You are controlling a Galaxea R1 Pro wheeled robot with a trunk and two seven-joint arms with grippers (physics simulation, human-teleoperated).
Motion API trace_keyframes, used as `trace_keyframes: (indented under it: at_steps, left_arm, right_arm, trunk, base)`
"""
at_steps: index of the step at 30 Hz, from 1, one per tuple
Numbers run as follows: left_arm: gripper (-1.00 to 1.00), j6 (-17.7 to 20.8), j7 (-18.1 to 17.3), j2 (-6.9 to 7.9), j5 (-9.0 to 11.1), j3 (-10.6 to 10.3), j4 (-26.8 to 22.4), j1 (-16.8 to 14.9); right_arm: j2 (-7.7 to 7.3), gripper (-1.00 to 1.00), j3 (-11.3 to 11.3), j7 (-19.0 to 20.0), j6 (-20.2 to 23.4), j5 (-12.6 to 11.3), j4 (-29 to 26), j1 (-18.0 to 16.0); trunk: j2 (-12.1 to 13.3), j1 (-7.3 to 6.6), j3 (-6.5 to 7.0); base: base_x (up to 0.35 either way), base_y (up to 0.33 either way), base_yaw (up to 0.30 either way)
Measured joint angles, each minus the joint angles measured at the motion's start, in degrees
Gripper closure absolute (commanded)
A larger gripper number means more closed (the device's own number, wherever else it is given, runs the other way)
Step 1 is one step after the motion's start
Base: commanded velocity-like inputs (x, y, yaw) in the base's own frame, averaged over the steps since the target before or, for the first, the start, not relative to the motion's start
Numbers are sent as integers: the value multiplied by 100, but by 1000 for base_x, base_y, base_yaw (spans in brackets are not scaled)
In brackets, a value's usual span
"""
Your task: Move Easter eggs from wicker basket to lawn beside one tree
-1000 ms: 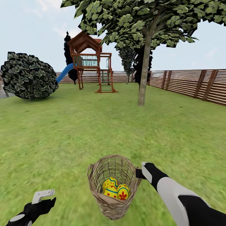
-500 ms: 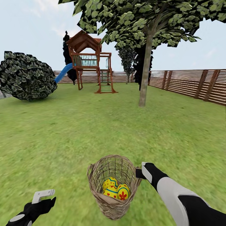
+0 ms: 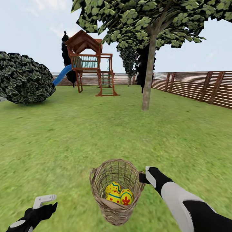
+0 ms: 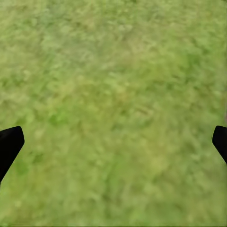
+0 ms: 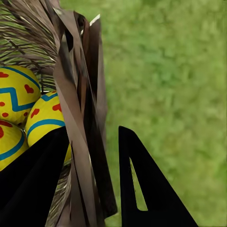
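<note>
Held above the lawn [image 3: 80, 135], low and near the robot, the wicker basket [image 3: 116, 190] is tipped toward the camera with the three Easter eggs [image 3: 118, 193] nested inside. The right arm reaches forward from the lower right, and the right gripper [image 5: 92, 161] is clamped on the basket's rim, one finger inside the wall by the eggs and one outside over grass. The left arm stretches low at the lower left, well apart from the basket; the left gripper [image 4: 113, 142] hangs over bare grass with its fingers spread wide. The tree [image 3: 148, 74] stands well beyond the basket, near the fence [image 3: 199, 85].
</note>
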Motion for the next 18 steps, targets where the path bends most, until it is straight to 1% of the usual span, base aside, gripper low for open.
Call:
trace_keyframes:
  at_steps: [11, 14, 16, 18]
  left_arm:
    - [-100, -8, 4, -2, -19, 0, 3, 0]
    - [-100, -9, 4, -3, -22, 0, 3, 0]
    - [-100, -9, 4, -2, -22, 1, 3, 0]
    - [-100, -9, 4, -1, -19, 0, 3, 0]
  right_arm:
    - [8, 100, 5, 0, -3, 6, 0, 0]
    - [8, 100, 0, 0, -3, -2, 0, 0]
    - [8, 100, 25, -1, 2, 31, 2, 1]
    - [17, 100, 17, -1, 1, 16, 2, 0]
  trunk:
    - [0, 0, 0]
    - [0, 0, 0]
    - [0, 0, 0]
    - [0, 0, 0]
  base:
    - [311, 97, -2]
    - [311, 97, -100]
    - [311, 98, -38]
    - [311, 97, -12]
